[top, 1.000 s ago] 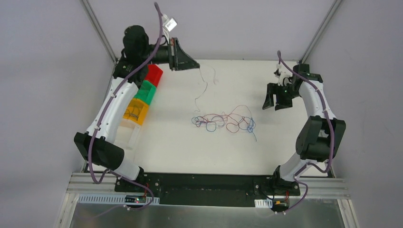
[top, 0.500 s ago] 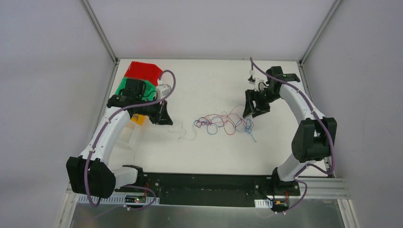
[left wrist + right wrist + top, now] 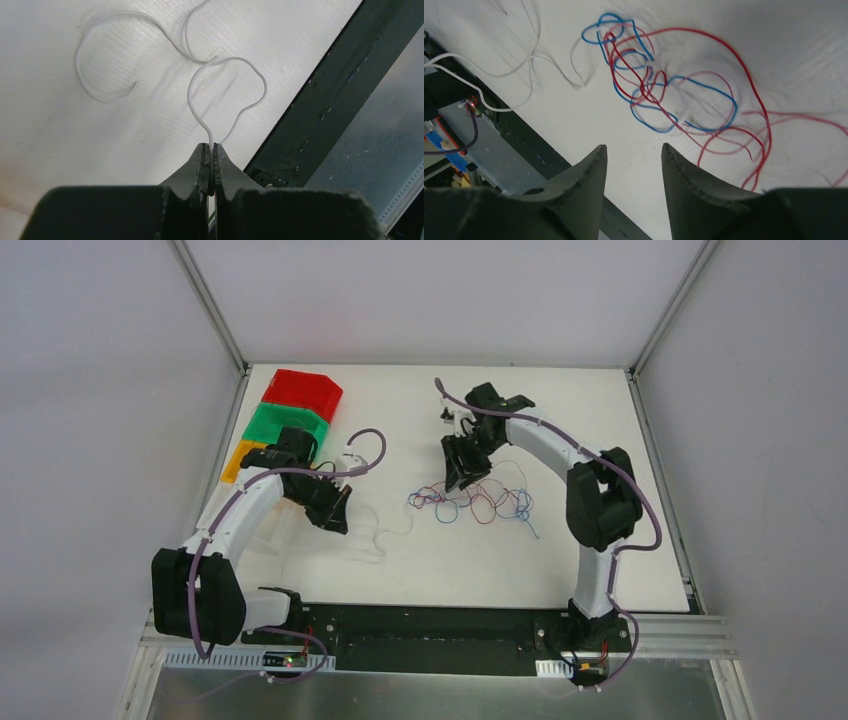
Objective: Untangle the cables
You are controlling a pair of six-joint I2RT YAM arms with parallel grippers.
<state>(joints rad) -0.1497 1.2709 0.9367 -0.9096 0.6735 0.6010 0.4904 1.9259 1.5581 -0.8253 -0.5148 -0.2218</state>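
Risk is noted that several strands are caught together and the knot tightened, since the right gripper (image 3: 634, 146), jaws partly apart, is held above the red-and-blue tangle (image 3: 649, 75) at the middle of the table (image 3: 600, 440) while the white cable (image 3: 214, 60) is pinched in the tightly closed left gripper (image 3: 210, 150).

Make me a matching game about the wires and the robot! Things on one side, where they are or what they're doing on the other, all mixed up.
1. white wire
2. red and blue tangle
3. red bin
4. right fingers

A. apart, holding nothing
B. far-left corner of the table
C. pinched in the left fingers
D. middle of the table

Pairs: 1-C, 2-D, 3-B, 4-A
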